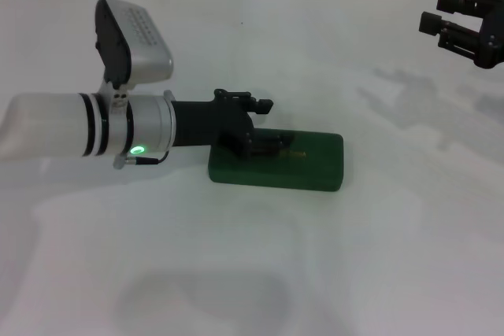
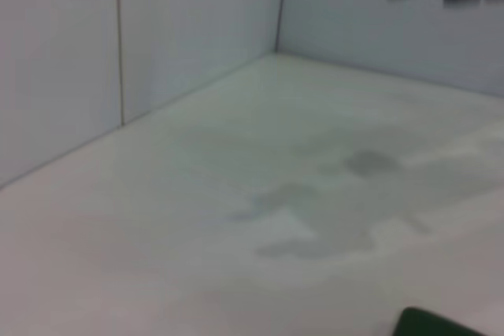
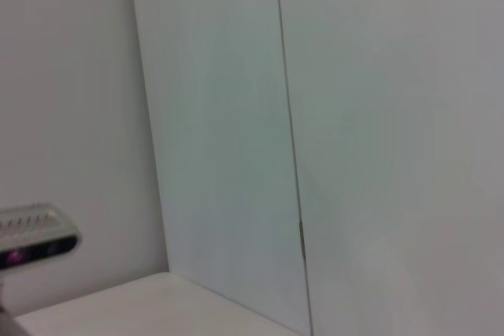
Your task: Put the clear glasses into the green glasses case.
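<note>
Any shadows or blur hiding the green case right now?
Head view: green case sharp and evenly lit, its upper-left part covered by the left gripper; soft grey shadows lie on the table. Left wrist view: blurry, only a case corner shows. Right wrist view: just walls, a strip of table and a grey camera box.

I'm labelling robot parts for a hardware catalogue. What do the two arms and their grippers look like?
The left arm is a smooth white tube ending in silver-grey rings with a lit green dot, topped by a grey-and-black camera box. The left gripper is matte black and angular, over the green case. Of the right arm only the right gripper shows: black and blocky. A thin dark cable is visible by the green dot.
</note>
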Robot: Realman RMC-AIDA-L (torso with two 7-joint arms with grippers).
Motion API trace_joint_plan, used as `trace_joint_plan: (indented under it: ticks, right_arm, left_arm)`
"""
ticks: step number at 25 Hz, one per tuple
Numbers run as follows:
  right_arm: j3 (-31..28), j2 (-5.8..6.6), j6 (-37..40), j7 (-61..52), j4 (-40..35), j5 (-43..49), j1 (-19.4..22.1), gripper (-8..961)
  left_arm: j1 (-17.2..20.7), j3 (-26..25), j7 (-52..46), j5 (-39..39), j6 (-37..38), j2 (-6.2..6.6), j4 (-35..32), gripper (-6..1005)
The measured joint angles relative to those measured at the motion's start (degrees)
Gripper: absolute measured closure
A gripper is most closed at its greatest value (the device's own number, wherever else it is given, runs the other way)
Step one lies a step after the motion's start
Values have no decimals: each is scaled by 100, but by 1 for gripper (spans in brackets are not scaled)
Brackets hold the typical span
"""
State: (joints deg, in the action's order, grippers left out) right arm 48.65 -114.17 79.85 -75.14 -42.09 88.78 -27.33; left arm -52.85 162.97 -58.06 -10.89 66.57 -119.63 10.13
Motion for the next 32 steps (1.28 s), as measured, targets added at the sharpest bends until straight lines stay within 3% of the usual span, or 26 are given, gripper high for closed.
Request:
trace_joint_plan:
  ticks: [6, 11, 12, 13, 15, 17, 21, 25, 27, 32]
  right_arm:
    - [85, -6, 8, 0, -5, 7, -9, 482]
    - [294, 13, 264, 1, -69, 17, -37, 481]
    - [342, 26, 380, 19, -75, 17, -61, 481]
    - [371, 36, 505, 64, -75, 17, -81, 481]
    - [393, 46, 816, 224, -77, 18, -102, 481]
    - [376, 46, 1185, 446, -54, 10, -138, 481]
    - [482, 11, 1511, 563, -9, 42, -241, 480]
    - [969, -8, 1693, 693, -21, 254, -376, 480]
    - [1100, -46, 1670, 798, 4, 299, -421, 248]
    - [1146, -104, 1630, 1148, 112, 314, -443, 95]
  left_arm:
    - [161, -6, 297, -215, 169, 0, -26, 314]
    - [329, -9, 704, -900, 1155, 45, 9, 308]
    - [491, -8, 985, -1300, 1989, 106, 35, 297]
    - [491, -8, 985, -1300, 1989, 106, 35, 286]
    - [692, -6, 1175, -1515, 3222, 273, 44, 264]
    - [787, -8, 1183, -1548, 3588, 350, 55, 242]
    - [1001, -10, 1234, -1651, 3895, 427, 110, 197]
    - [1199, -3, 1582, -1683, 3979, 393, 126, 153]
    - [1243, -2, 1659, -1688, 3983, 380, 126, 139]
    - [1516, -3, 1887, -1771, 3936, 306, 130, 127]
